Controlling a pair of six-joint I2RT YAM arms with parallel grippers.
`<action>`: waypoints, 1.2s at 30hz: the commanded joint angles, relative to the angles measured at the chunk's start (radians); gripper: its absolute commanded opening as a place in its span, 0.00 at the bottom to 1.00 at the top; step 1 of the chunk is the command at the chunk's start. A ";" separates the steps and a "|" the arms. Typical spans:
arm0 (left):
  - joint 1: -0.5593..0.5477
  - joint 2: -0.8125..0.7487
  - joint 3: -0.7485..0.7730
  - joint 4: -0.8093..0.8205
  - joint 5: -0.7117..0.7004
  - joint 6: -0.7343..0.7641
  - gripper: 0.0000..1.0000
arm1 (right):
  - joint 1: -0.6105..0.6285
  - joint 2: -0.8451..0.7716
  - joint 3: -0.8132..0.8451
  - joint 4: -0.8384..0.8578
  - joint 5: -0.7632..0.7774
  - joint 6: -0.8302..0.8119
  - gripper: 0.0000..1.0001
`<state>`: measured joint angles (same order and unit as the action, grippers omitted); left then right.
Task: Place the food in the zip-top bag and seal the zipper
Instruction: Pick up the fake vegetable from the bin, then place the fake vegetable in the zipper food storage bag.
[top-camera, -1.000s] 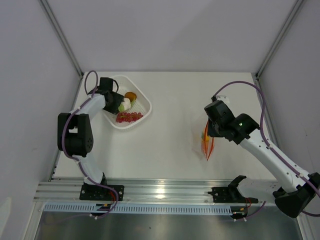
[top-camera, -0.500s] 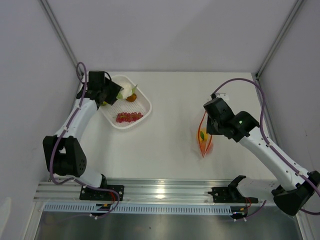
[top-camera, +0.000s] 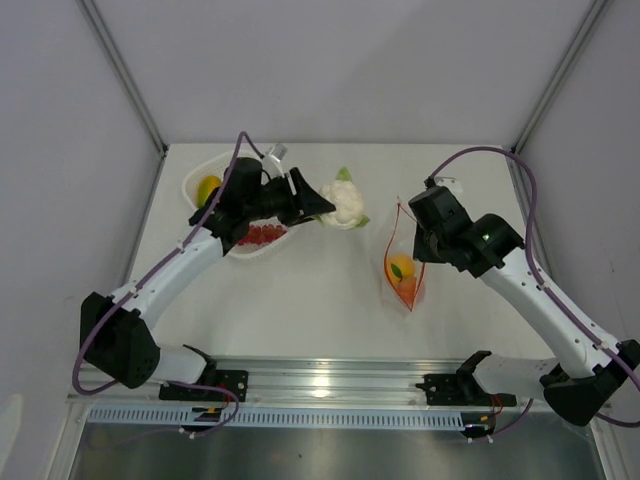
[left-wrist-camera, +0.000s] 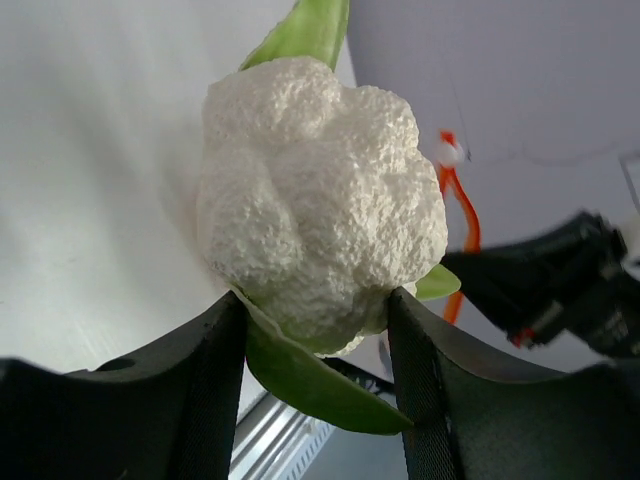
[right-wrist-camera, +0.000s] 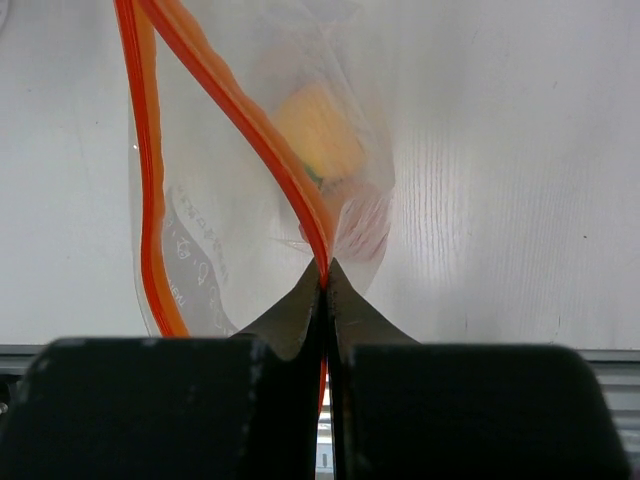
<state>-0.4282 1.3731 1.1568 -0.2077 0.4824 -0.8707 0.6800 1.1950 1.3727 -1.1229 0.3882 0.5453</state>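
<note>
On the white table (top-camera: 330, 300) between grey walls (top-camera: 350, 70) the job looks early: the clear bag (top-camera: 405, 288) lies toward the right edge with a yellowish piece (top-camera: 400, 268) and a pinkish-orange one inside, its mouth gaping, the red-orange zipper (right-wrist-camera: 250, 130) unsealed and pinched on one side by the pressed-together jaws of the right gripper (right-wrist-camera: 325, 275). The left gripper (top-camera: 322, 207), near the middle of the far edge, clamps the toy cauliflower (top-camera: 343, 203) between its jaws, short of the bag, while a mango (top-camera: 208, 188) and red grapes (top-camera: 262, 235) wait in the white basket (top-camera: 243, 250) by the far left corner. The left arm (top-camera: 180, 265) hides part of that basket, and crinkled plastic blurs the bag's contents.
</note>
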 joint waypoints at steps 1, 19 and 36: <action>-0.088 -0.101 0.006 0.125 0.140 0.097 0.01 | 0.006 0.005 0.054 -0.018 0.038 0.015 0.00; -0.283 -0.152 -0.035 0.195 0.199 0.151 0.01 | 0.012 0.023 0.077 -0.021 0.032 0.067 0.00; -0.425 0.089 0.191 -0.205 -0.137 0.257 0.00 | 0.015 -0.003 0.065 0.008 -0.014 0.088 0.00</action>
<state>-0.8261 1.4452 1.2331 -0.2928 0.4965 -0.6785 0.6884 1.2228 1.4086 -1.1404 0.3752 0.6174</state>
